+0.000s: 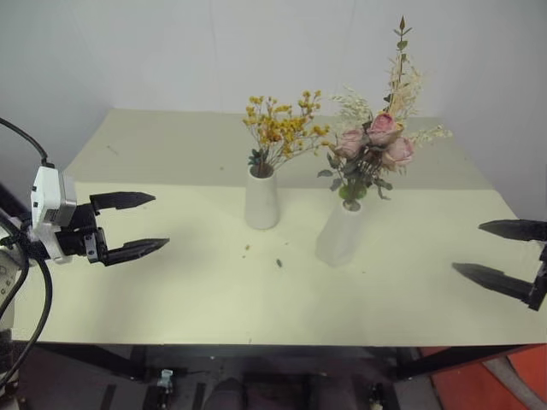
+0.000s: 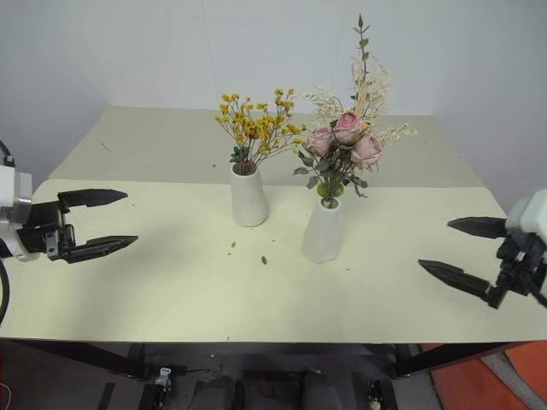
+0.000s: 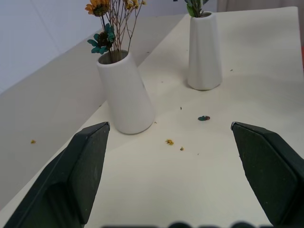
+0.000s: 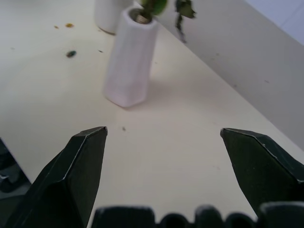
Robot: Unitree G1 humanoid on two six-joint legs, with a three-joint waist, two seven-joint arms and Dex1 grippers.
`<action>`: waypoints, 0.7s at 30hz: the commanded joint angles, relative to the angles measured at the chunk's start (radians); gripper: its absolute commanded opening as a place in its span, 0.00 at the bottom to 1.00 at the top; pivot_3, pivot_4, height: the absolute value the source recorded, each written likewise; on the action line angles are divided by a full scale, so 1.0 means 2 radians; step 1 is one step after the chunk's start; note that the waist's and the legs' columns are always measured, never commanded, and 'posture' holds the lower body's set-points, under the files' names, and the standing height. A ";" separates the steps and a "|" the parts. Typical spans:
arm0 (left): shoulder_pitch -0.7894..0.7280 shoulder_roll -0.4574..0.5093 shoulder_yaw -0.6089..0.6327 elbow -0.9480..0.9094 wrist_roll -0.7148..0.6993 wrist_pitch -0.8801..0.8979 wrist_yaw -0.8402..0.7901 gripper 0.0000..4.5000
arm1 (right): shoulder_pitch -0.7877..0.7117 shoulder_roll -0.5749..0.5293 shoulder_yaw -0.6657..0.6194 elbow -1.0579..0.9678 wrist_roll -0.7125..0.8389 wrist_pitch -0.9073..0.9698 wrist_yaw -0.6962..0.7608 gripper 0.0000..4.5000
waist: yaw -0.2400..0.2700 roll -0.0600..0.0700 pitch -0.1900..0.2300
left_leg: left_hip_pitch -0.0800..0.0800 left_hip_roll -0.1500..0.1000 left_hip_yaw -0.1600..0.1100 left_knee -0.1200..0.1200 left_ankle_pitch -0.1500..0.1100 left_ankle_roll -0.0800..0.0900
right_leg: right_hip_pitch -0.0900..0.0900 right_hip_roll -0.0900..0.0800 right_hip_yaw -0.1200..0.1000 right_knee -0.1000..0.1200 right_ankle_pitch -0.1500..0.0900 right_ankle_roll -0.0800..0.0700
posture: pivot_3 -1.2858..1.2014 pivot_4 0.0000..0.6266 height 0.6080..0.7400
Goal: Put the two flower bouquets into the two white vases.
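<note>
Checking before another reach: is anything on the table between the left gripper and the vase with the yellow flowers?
Nothing solid. Between the left gripper and that vase lies bare table, with tiny fallen bits.

Right claw [image 1: 504, 254] cut by frame edge; bouquet stems hidden inside vases [image 1: 261, 198].

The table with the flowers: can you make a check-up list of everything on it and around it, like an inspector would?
Surface: pale yellow table, flat.
Job's things: small yellow-orange dried bouquet stands in one plain white tapered vase; larger pink rose bouquet stands in the other white vase. Both upright, apart.
Clutter: tiny fallen petal bits in front of the vases.
Hands: left hand open, empty; right hand open, empty.
Cables: black cable by the left arm.
Surroundings: plain white wall.
</note>
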 commanded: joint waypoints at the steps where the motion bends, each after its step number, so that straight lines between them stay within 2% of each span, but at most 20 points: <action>1: 0.020 0.007 0.033 -0.043 -0.021 0.011 0.021 0.99 | -0.019 -0.019 0.006 0.022 -0.015 -0.022 0.024 1.00 | -0.001 0.000 0.000 | 0.000 0.000 0.000 0.000 0.000 0.000 | 0.000 0.000 0.000 0.000 0.000 0.000 | 0.52 0.24 1.00; 21: 0.116 0.012 0.120 -0.128 -0.064 0.045 0.073 0.99 | -0.098 -0.045 0.112 0.104 -0.077 -0.063 0.067 1.00 | 0.000 0.000 0.000 | 0.000 0.000 0.000 0.000 0.000 0.000 | -0.001 0.000 0.000 0.000 -0.001 -0.001 | 0.52 0.24 1.00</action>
